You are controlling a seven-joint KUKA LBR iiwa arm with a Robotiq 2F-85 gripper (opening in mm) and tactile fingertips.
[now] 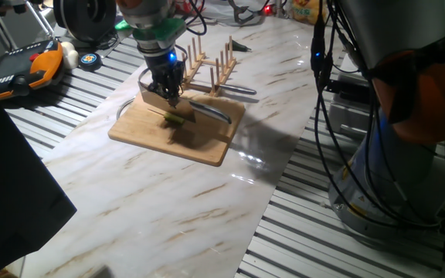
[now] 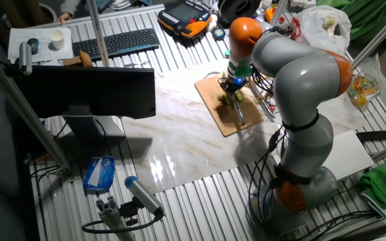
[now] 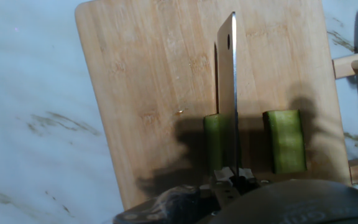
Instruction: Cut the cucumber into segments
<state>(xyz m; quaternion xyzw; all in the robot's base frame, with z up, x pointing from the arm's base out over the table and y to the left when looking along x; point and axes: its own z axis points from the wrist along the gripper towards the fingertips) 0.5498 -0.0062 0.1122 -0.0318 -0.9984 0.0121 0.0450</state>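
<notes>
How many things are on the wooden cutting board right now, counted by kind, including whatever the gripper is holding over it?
Pale green cucumber pieces with dark skin: 2
Flat steel knife blade, held edge-down in the gripper: 1
Total: 3

Reaching out over the table from a grey base, elbow bent high, orange bands at the joints. Forearm angled down, wrist pointing almost straight at the surface, blue light glowing just above the gripper (image 1: 171,97). Seen from the other fixed view as a dark cluster (image 2: 235,90) under the green wrist collar. Fingers closed tight on the top edge of a knife (image 3: 230,93), blade held edge-down and running straight away from the hand view. Fingertips (image 3: 224,185) only barely visible at the bottom there, probably pinching the blade from both sides.
</notes>
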